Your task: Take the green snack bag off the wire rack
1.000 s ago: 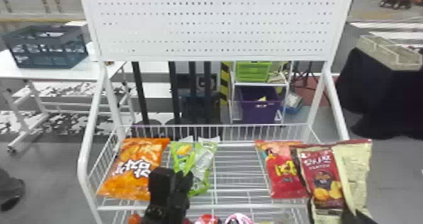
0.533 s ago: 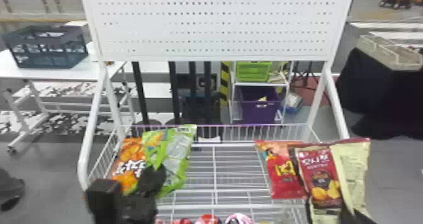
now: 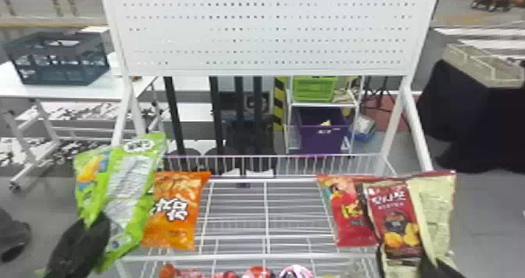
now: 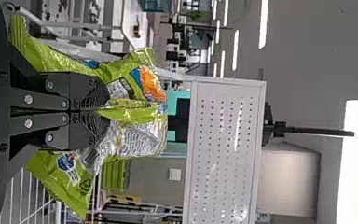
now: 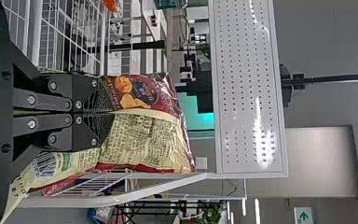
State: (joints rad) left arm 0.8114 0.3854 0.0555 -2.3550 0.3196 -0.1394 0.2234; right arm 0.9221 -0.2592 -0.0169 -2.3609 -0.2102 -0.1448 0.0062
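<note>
A: Bag count?
B: Four. We have one green snack bag (image 3: 133,171), one orange bag (image 3: 175,207), one red bag (image 3: 347,211), one red-and-cream bag (image 3: 394,218).
A: Jaws?
B: Both pinched narrow, two bags held. Our left gripper (image 3: 99,218) has the green one, fingers clamped on its middle. Our right gripper (image 3: 439,269) has the red-and-cream one, same kind of pinch.
A: Where's green exactly?
B: Up at the left side of the wire rack (image 3: 234,256), tilted, covering part of orange in the head view. We can't tell if those two touch.
A: Rack contents?
B: Two bags lie in the top basket: orange left, red right. Red-and-cream overlaps red's edge. Lower tier has several small packs (image 3: 258,272), mostly red; cut off, so we can't count them.
A: Other containers?
B: We count five. One dark crate (image 3: 58,70) on the white table (image 3: 11,88), contents unclear. One green crate (image 3: 314,88) above one purple bin (image 3: 324,140) in a small shelf unit; the bin has something yellow in it. One blue tub (image 3: 363,134) on the floor with a whitish item in it. One pale wire basket (image 3: 484,66), far right, on a black-draped stand.
</note>
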